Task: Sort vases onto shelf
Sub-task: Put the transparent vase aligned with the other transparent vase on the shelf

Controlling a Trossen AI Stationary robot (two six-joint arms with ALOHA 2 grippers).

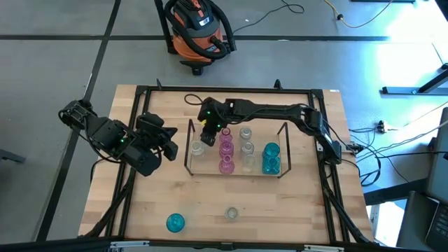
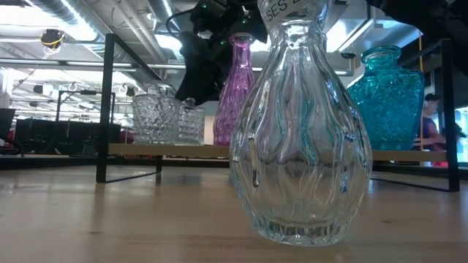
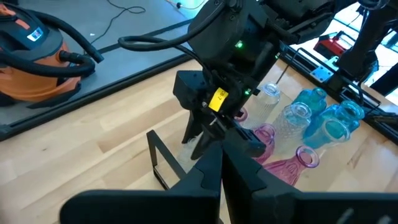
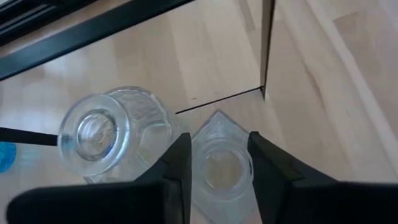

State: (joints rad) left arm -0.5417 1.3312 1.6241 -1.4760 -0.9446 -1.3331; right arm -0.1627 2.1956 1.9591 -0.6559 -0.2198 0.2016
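An orange and black shop vacuum [image 1: 199, 31] with a ribbed black hose stands on the grey floor [image 1: 56, 63] beyond the light wooden table top [image 1: 210, 203], which a black metal frame [image 1: 231, 89] edges. Thin cables [image 1: 392, 133] trail over the floor beside the table. In the low view, ceiling ducts and bright strip lights [image 2: 44, 33] hang above a far workshop, where a person [image 2: 430, 131] stands.

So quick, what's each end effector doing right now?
Left end effector: shut, empty.
Right end effector: fingers astride a clear vase on the shelf; grip cannot be told.
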